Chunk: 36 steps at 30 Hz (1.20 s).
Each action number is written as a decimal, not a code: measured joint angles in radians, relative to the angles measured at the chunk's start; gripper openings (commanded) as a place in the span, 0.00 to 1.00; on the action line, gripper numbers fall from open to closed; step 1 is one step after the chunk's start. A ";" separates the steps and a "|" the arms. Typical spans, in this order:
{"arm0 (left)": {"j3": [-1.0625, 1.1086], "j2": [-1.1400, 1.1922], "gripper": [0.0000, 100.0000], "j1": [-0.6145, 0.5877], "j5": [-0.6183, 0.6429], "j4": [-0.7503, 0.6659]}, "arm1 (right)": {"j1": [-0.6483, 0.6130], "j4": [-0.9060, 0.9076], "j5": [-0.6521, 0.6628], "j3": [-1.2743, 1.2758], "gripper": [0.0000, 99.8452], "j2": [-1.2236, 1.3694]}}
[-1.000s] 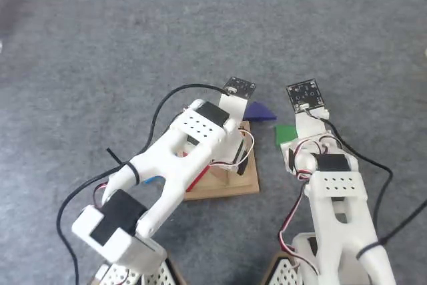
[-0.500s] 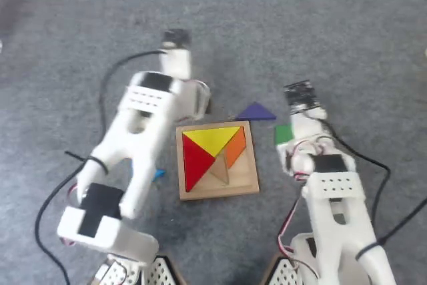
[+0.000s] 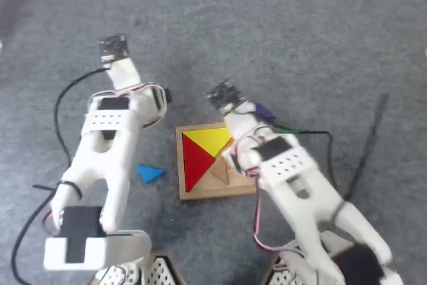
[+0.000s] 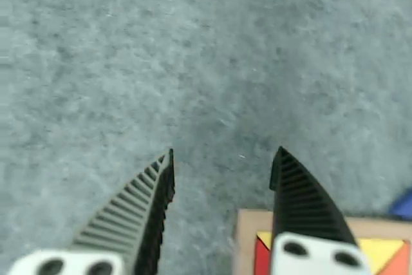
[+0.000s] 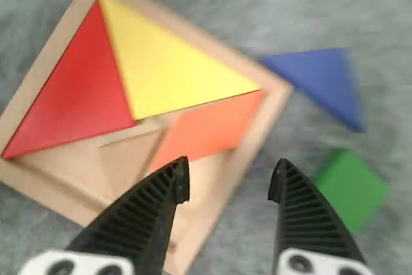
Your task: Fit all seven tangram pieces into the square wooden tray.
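Red triangle point(image 3: 193, 158), yellow triangle point(image 3: 208, 139), orange piece point(image 5: 209, 127) are seated in tray point(image 3: 217, 192); navy triangle point(image 5: 318, 82), green square point(image 5: 351, 188), light-blue triangle point(image 3: 150, 173) are left outside. Left gripper point(image 4: 225, 156), right gripper point(image 5: 228, 162) are spread, empty.

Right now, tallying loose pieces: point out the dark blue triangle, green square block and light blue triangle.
Dark blue triangle point(image 5: 318, 82), right wrist view, centre.
Green square block point(image 5: 351, 188), right wrist view, top face.
Light blue triangle point(image 3: 150, 173), high view, centre.

Some pieces point(image 5: 161, 75) in tray point(image 5: 51, 62), others point(image 5: 318, 78) outside
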 measured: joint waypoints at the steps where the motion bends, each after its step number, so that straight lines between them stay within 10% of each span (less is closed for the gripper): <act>1: 0.000 -0.006 0.24 -0.017 0.000 -0.006 | -0.011 -0.006 0.000 0.000 0.21 0.029; 36: 0.000 -0.018 0.24 -0.060 -0.003 -0.020 | -0.025 -0.075 -0.018 -0.153 0.21 0.301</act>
